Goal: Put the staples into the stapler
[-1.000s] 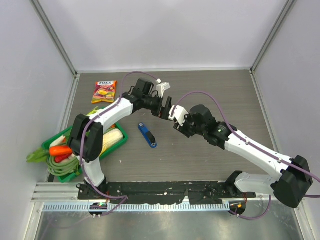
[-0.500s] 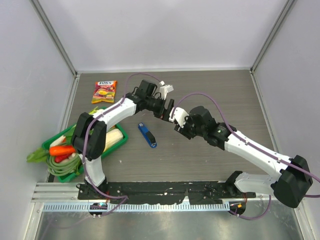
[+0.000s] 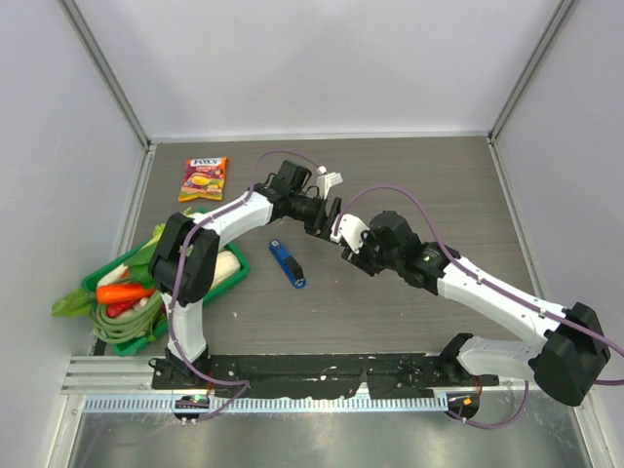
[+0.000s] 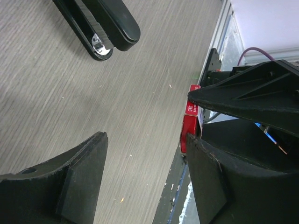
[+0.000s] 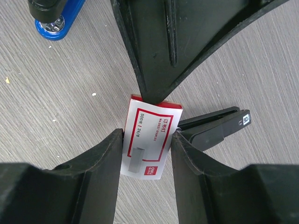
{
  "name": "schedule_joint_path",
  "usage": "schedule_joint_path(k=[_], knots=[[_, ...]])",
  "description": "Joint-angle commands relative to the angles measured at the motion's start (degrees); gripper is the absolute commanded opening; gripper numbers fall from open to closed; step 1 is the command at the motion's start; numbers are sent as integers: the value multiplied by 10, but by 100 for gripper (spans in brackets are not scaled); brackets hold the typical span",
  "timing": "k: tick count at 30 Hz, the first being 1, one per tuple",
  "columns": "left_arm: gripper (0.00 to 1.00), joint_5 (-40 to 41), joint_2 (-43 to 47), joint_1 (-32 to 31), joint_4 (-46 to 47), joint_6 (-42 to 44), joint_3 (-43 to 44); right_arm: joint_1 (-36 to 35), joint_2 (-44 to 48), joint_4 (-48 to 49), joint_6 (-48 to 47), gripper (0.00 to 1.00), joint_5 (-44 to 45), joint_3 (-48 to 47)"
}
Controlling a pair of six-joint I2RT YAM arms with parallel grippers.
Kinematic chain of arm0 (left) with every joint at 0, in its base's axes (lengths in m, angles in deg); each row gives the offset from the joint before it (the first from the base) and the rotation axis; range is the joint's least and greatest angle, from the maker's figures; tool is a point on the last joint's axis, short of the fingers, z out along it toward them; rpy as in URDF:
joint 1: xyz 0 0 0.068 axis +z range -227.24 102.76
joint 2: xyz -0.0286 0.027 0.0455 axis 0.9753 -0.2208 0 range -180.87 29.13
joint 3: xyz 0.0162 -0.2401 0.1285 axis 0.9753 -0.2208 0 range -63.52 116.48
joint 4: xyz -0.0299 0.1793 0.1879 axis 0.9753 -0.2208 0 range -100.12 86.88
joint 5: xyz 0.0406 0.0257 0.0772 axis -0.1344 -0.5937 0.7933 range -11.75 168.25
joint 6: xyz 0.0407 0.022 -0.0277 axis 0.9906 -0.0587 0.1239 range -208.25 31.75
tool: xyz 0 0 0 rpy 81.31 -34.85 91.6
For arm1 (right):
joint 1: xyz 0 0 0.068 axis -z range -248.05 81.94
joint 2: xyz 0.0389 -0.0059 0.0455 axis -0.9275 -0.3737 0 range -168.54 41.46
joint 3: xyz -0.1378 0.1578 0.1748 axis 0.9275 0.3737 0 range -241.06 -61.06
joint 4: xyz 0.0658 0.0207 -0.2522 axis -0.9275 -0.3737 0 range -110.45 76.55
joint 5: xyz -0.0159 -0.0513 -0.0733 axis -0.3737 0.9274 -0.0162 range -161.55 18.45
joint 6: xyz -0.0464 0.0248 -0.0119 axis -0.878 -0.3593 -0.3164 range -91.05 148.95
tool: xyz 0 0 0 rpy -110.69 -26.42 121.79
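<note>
My right gripper [image 5: 147, 136] is shut on a small red-and-white staple box [image 5: 150, 140] and holds it well above the table. A black stapler [image 5: 219, 126] lies right beside it. It also shows in the left wrist view [image 4: 100, 23]. A blue stapler [image 3: 287, 263] lies to the left, also in the right wrist view [image 5: 53, 18]. My left gripper [image 4: 145, 140] is open and empty, and one of its fingers [image 5: 187, 42] touches the box's far end. The box's red edge [image 4: 189, 128] shows by that finger. The silvery staple strip is not in view. The grippers meet in the top view [image 3: 334, 226].
A green tray [image 3: 241, 265] of vegetables sits at the left edge. A candy packet [image 3: 203, 178] lies at the back left. Grey walls enclose the table on three sides.
My left gripper has moved slightly right and down, still at the box in my right gripper. My right gripper has shifted slightly down, still holding the box.
</note>
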Motion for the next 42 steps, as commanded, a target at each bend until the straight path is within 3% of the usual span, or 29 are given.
schedule_joint_path(k=[1, 20, 22, 28, 42], knots=[[70, -59, -4, -11, 30, -24, 10, -3, 24, 93, -6, 41, 5, -6], [55, -65, -15, -18, 26, -25, 5, -3, 17, 119, -1, 43, 35, 2], [55, -68, -18, -20, 27, -25, 5, -3, 16, 120, 1, 43, 34, 2], [69, -79, -28, -26, 27, -30, 11, -3, 12, 125, 6, 43, 33, 2], [65, -125, -38, -27, 111, -104, -13, -3, 15, 136, 12, 43, 42, 5]])
